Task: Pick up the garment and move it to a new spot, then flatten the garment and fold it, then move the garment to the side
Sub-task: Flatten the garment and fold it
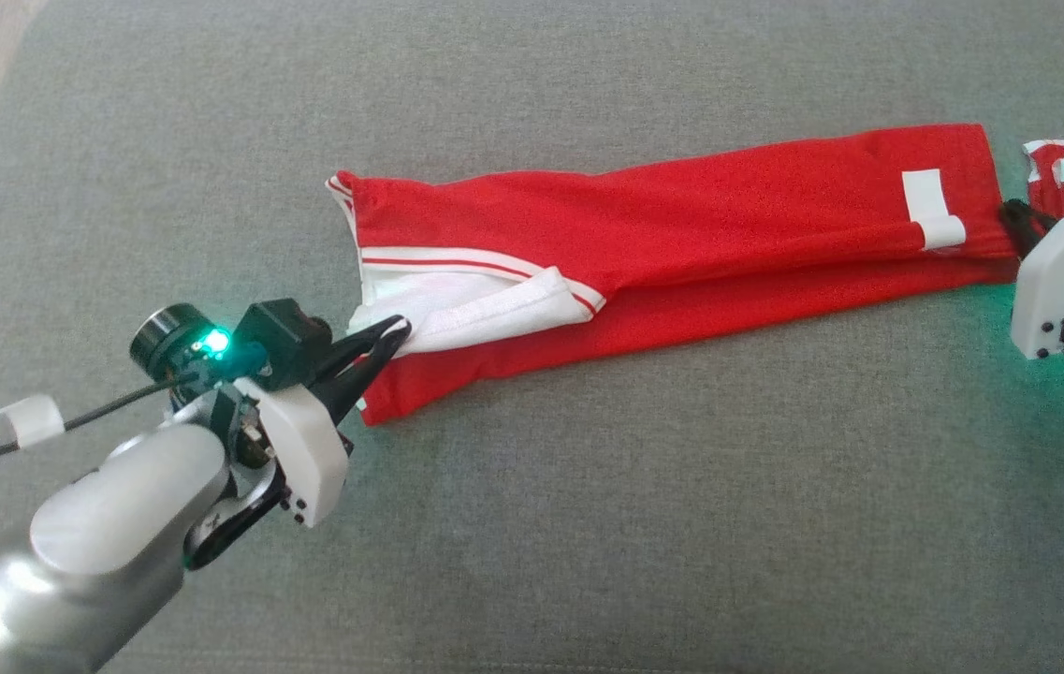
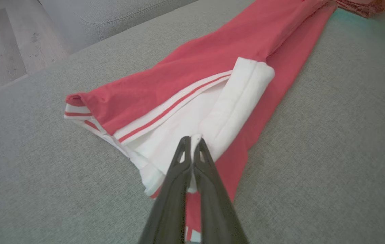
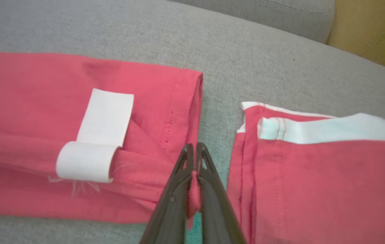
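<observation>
We see the red garment (image 1: 681,234) stretched long and flat across the grey sofa cushion (image 1: 588,524), held between both arms. Our left fingers (image 1: 386,339) are clenched on its white-trimmed end, a pinch of white cloth caught at their tips in the left wrist view (image 2: 189,149). Our right fingers (image 3: 192,156) are clamped on the red hem at the opposite end, near a white label (image 3: 101,135). Just beside that hem, apart from it, lies a second red piece (image 3: 314,183) with white trim.
</observation>
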`<state>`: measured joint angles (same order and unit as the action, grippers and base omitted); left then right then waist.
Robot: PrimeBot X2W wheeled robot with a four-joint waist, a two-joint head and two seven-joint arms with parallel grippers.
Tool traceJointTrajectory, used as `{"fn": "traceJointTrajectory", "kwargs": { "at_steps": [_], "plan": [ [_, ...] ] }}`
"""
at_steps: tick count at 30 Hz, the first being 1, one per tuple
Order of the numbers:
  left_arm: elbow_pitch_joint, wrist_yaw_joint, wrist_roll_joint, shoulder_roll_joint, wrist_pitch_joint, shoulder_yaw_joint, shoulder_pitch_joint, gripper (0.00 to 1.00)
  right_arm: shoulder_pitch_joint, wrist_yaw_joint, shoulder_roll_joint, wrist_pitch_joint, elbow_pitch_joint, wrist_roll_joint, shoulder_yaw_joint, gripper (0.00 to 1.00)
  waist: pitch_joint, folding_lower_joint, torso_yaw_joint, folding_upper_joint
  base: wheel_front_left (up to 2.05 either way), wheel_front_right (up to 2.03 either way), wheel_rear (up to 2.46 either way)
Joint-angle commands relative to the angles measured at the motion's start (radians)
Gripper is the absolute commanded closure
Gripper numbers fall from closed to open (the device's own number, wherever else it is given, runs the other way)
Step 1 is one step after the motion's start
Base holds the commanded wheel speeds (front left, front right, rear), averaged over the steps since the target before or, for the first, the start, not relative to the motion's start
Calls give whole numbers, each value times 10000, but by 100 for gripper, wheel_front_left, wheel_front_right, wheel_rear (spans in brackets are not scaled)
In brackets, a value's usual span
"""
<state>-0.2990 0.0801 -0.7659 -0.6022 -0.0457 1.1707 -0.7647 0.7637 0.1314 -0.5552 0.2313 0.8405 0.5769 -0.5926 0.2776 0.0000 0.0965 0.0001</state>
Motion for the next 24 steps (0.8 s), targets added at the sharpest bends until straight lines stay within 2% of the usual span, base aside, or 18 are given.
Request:
{"fn": "traceJointTrajectory", "kwargs": {
  "at_steps": [1,5,6,7,11,15,19,22,24],
  "plan": [
    [200,-56,-40,-390,-8,-344,-219,100,-122,-7,-315,41,-270,-61,-159,100,27,0,-25,-1,0,0,0],
    [80,-210,18,-307,124,-392,-271,100,-78,-7,-409,268,-268,-18,-366,100,79,0,-114,-1,0,0,0],
    [25,-338,69,-253,334,-481,-297,61,-33,-7,-400,143,-319,-44,-367,86,70,0,-141,-1,0,0,0],
    [-38,-458,98,-183,548,-571,-308,0,12,-7,-342,17,-322,20,-266,0,40,0,-172,-1,0,0,0],
    [-374,-1190,-99,185,1742,-1327,-292,0,301,-7,61,-914,-475,226,329,0,-230,0,-336,-1,0,0,0],
    [-635,-1919,-339,572,2843,-2324,-218,0,566,-7,733,-2605,-748,205,1226,0,-646,0,-453,-1,0,0,0],
    [-413,-2636,-306,981,3062,-3795,275,0,364,-7,1687,-4236,-1178,-140,1940,0,-1085,0,-532,-1,0,0,0],
    [254,-3073,366,1380,3070,-5269,1216,0,-153,-7,2459,-4761,-1576,-605,2552,0,-1360,0,-533,-1,0,0,0],
    [590,-3168,826,1692,3071,-6097,2062,0,-703,-7,2974,-4882,-1915,-1068,3047,0,-1537,0,-506,-1,0,0,0]
  ]
}}
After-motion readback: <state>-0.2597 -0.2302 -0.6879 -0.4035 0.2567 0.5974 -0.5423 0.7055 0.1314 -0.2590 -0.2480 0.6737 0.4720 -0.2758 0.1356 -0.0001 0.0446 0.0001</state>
